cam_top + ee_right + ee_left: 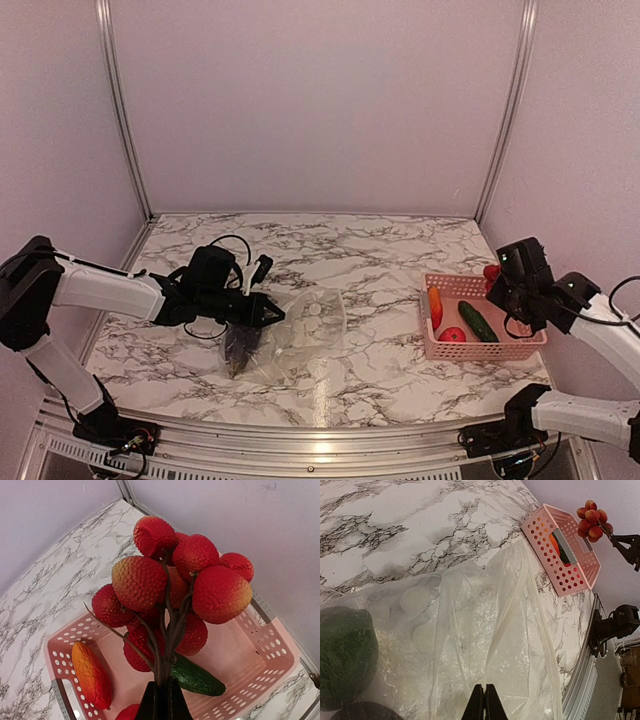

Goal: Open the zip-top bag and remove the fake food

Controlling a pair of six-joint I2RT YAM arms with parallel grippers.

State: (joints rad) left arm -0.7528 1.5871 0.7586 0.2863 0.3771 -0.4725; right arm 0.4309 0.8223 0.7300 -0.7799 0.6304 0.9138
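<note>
The clear zip-top bag (pixel 305 330) lies crumpled on the marble table. My left gripper (pixel 484 692) is shut on a fold of its plastic, near the bag's middle. Inside the bag a green pepper (pixel 342 655) and a dark purplish piece (pixel 365 711) show through the film. Over the pink basket's far right corner, my right gripper (pixel 162 689) is shut on the brown stem of a red lychee bunch (pixel 175 590), which hangs above the basket (pixel 491 271). A dark green cucumber (pixel 197 677), an orange-red piece (pixel 92 675) and a red piece (pixel 127 714) lie in the basket.
The pink slotted basket (pixel 515 350) stands at the right of the table, near the side wall. An aluminium rail (pixel 320 440) runs along the near edge. Black cables (pixel 235 245) loop behind the left wrist.
</note>
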